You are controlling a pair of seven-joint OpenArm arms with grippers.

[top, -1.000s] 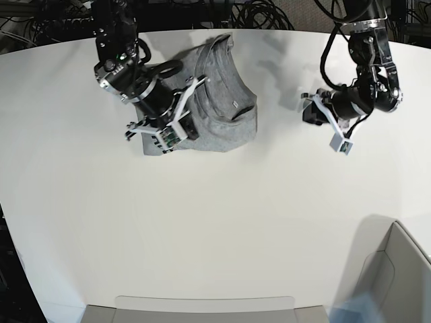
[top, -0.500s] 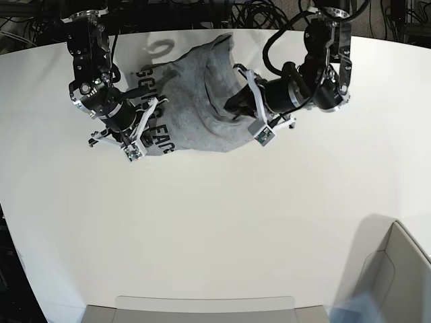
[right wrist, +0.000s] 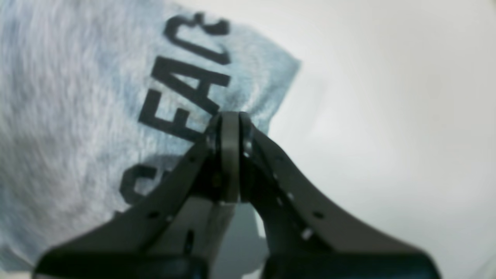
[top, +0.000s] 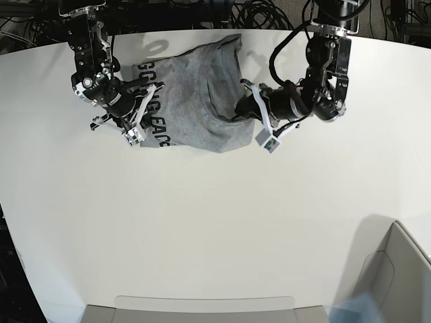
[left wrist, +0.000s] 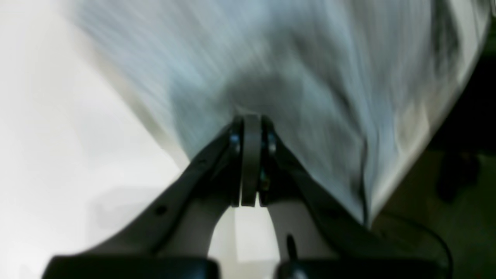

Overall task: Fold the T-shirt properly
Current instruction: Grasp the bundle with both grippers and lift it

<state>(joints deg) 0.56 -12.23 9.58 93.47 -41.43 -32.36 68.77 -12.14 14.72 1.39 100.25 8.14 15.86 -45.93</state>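
The heather-grey T-shirt (top: 195,94) lies bunched at the back of the white table (top: 202,215), with its dark lettering showing along its left edge. My right gripper (top: 151,122) is shut on that lettered edge. In the right wrist view its tips (right wrist: 229,118) pinch the T-shirt (right wrist: 77,97) near the corner, beside the letters. My left gripper (top: 241,108) is shut on the shirt's right side. The left wrist view shows its tips (left wrist: 251,122) closed on the blurred T-shirt (left wrist: 290,58).
A grey bin (top: 397,269) stands at the front right corner. A pale tray (top: 202,308) lies along the front edge. Dark cables (top: 256,13) run behind the table's far edge, close to both arms.
The left arm swung in from the right and shut on the shirt's right side. The right gripper pulled the left edge outward, uncovering the lettering and spreading the shirt.
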